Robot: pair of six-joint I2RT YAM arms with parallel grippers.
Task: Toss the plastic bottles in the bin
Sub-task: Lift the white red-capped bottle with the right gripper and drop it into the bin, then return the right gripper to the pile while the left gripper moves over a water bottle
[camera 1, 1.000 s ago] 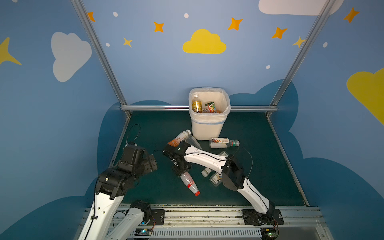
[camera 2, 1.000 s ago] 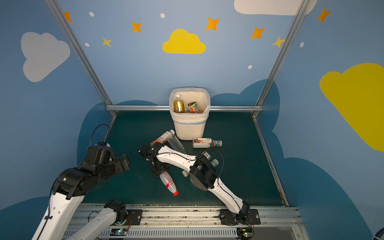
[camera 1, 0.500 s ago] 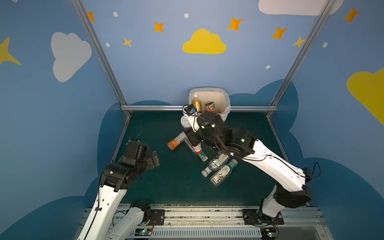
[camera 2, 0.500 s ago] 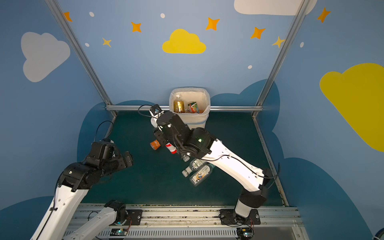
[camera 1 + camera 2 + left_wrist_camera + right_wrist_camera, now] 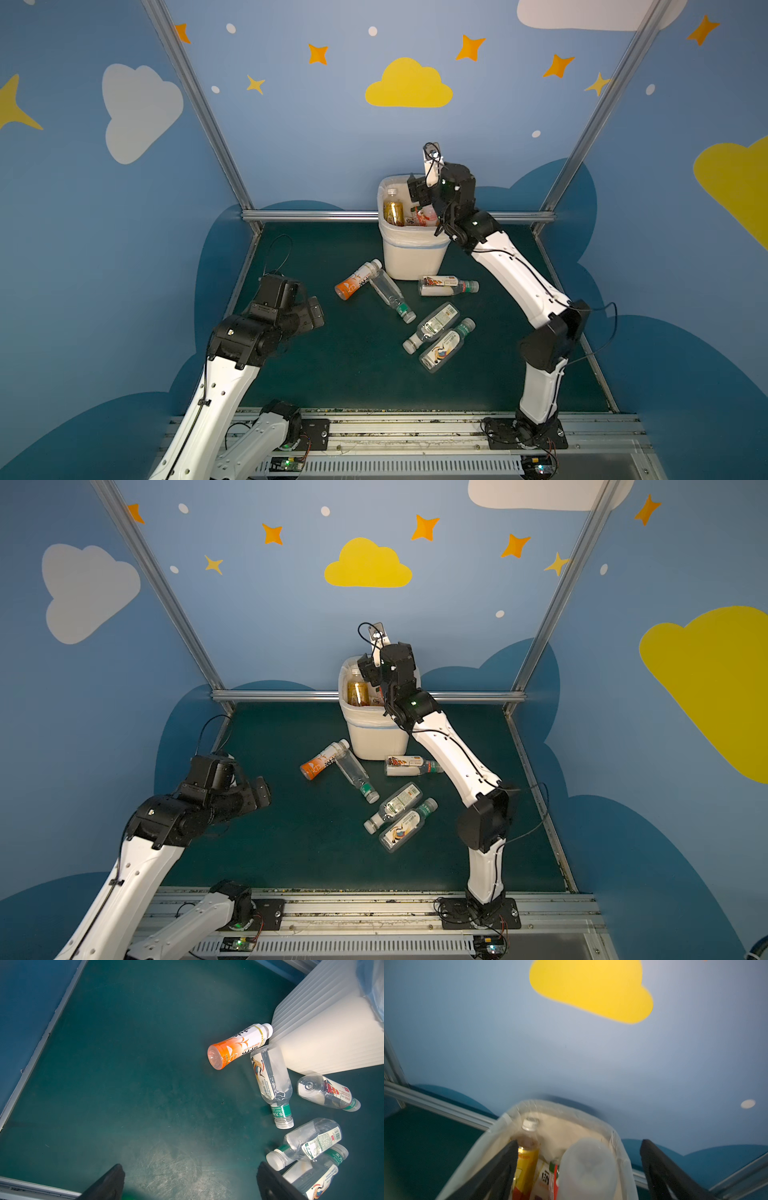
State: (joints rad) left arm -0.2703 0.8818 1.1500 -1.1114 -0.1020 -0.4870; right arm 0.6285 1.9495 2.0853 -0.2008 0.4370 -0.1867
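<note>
My right gripper (image 5: pixel 419 195) (image 5: pixel 578 1167) hangs open over the cream-white bin (image 5: pixel 411 257) (image 5: pixel 618 1140). A clear red-labelled bottle (image 5: pixel 586 1167) (image 5: pixel 426 216) sits loose between its fingers, touching neither, base toward the camera, inside the bin's mouth. A yellow-labelled bottle (image 5: pixel 527 1159) stands in the bin. Several plastic bottles lie on the green mat in front of the bin: an orange one (image 5: pixel 357 279) (image 5: pixel 239 1045), a clear one (image 5: pixel 390 295), a white-labelled one (image 5: pixel 446 286) and a pair (image 5: pixel 440 336). My left gripper (image 5: pixel 316 311) (image 5: pixel 191 1167) is open and empty above the mat, left of them.
Aluminium frame rails (image 5: pixel 316 215) run along the back and sides of the mat. The bin stands against the back rail. Blue painted walls enclose the cell. The arm bases sit on a rail (image 5: pixel 395 432) at the front edge.
My right arm swung up from the mat to above the bin with the red-labelled bottle, then its jaws opened and released it. The left arm barely moved.
</note>
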